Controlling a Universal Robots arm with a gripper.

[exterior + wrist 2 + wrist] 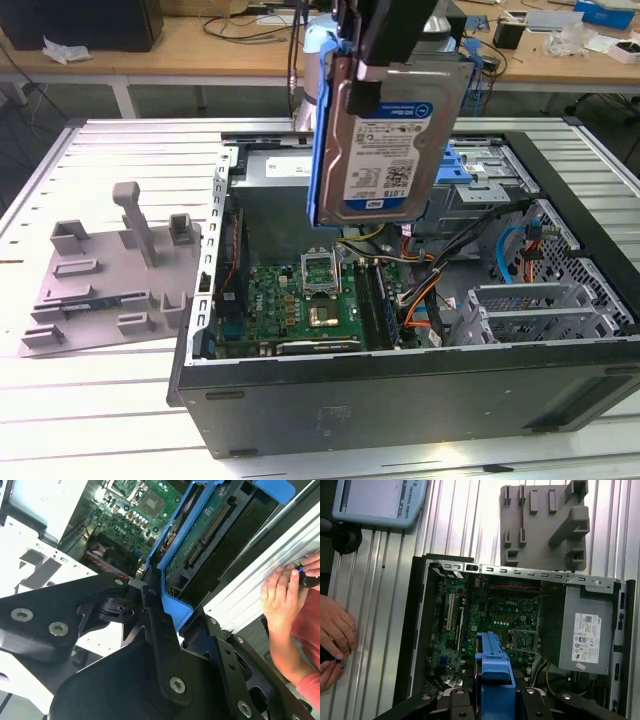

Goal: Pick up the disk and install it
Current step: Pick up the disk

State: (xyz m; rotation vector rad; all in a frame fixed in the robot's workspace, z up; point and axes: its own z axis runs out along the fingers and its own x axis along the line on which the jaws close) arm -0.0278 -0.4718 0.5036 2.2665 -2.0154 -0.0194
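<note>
Disk [385, 150] hangs above computer case [400, 400] on slatted table [120, 150]

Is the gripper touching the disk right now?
Touching. In the second wrist view the gripper clamps the blue bracket of the disk; in the exterior view the disk hangs from it above the open computer case.

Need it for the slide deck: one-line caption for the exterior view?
Gripper holds the disk upright above the open computer case, with a grey fixture beside it on the slatted table.
</note>
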